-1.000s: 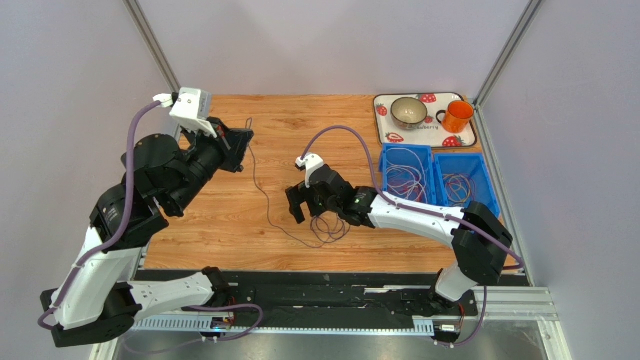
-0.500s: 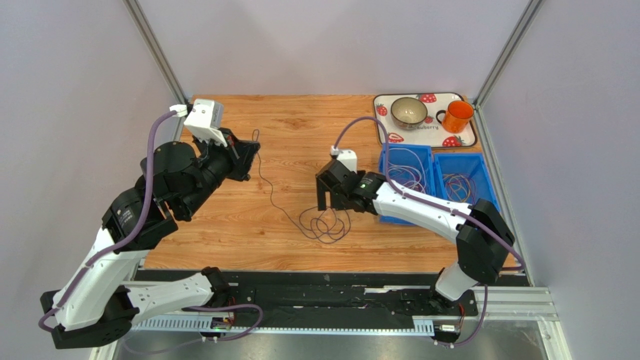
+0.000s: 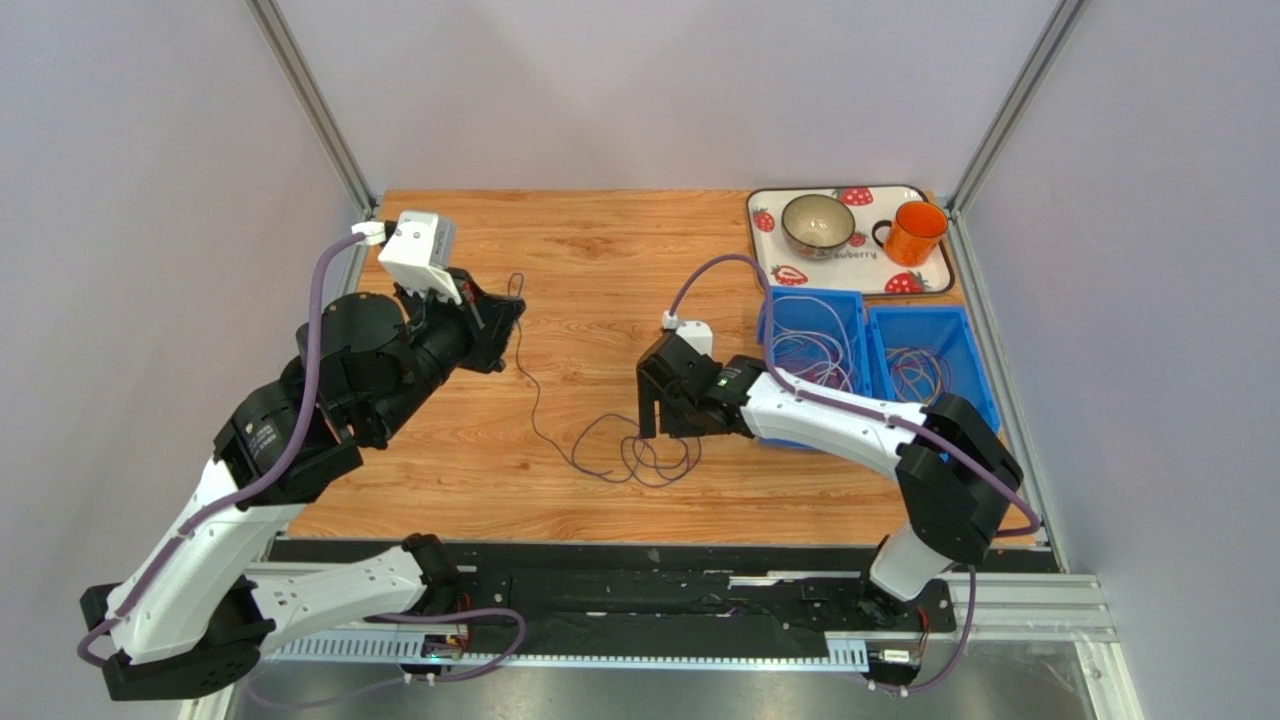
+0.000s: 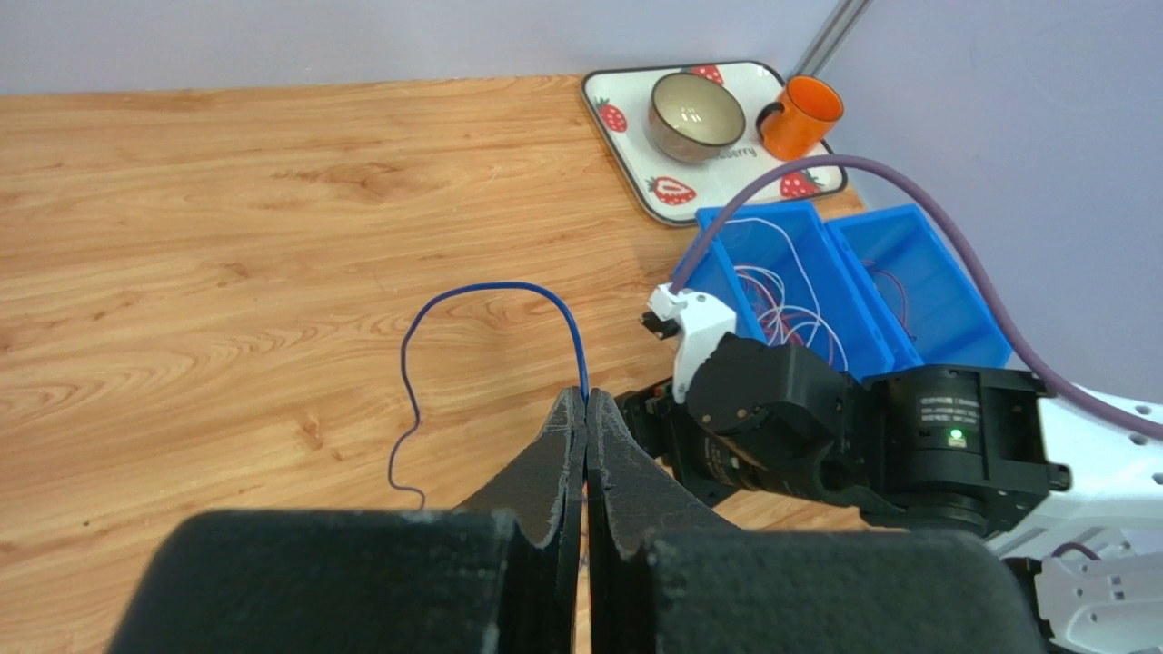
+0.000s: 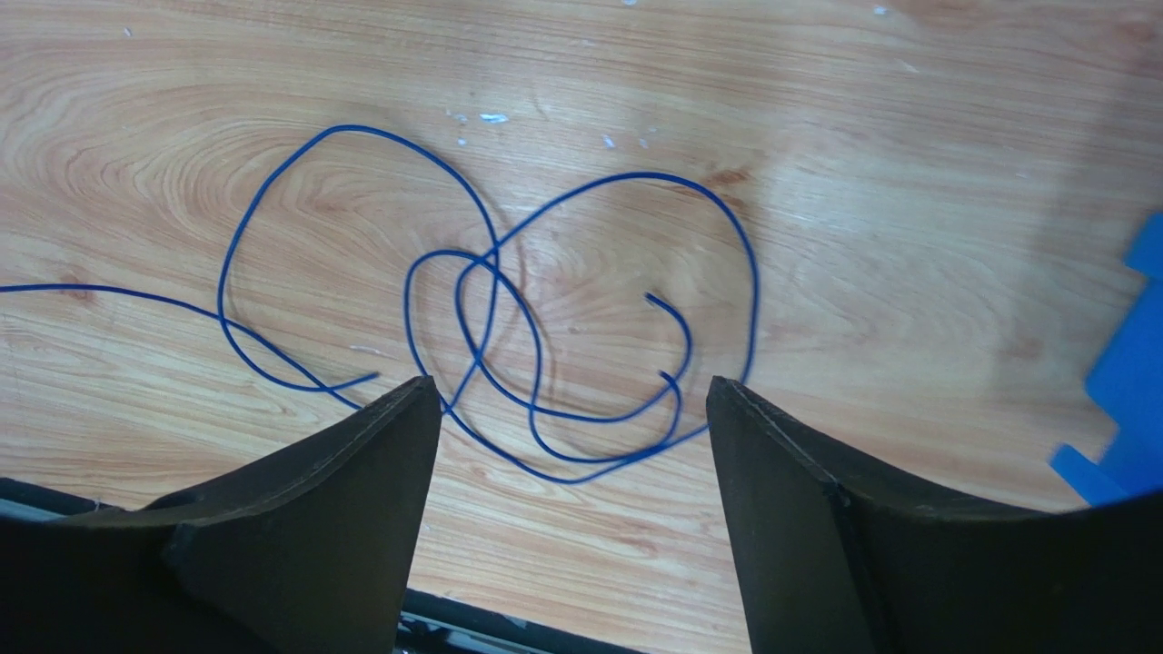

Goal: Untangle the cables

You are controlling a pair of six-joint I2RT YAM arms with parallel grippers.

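Blue cable (image 4: 478,286) was pinched in the closed left pincer (image 4: 586,406). The right pincer (image 5: 571,395) hung open over its loops on the wooden desk (image 5: 819,164), gripping nothing.

mid table (image 3: 601,255): wood, cable btwn arms
cable (image 5: 478,266): strand crosses centre, loops under R gripper (image 5: 571,395)
right edge: blue bins (image 3: 819,299) + tray (image 3: 857,278) block

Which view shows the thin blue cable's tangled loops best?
Right wrist: the thin blue cable fills the frame, crossings distinct. Top external shows a faint dark squiggle; left wrist shows only the end pinched in the left jaws.
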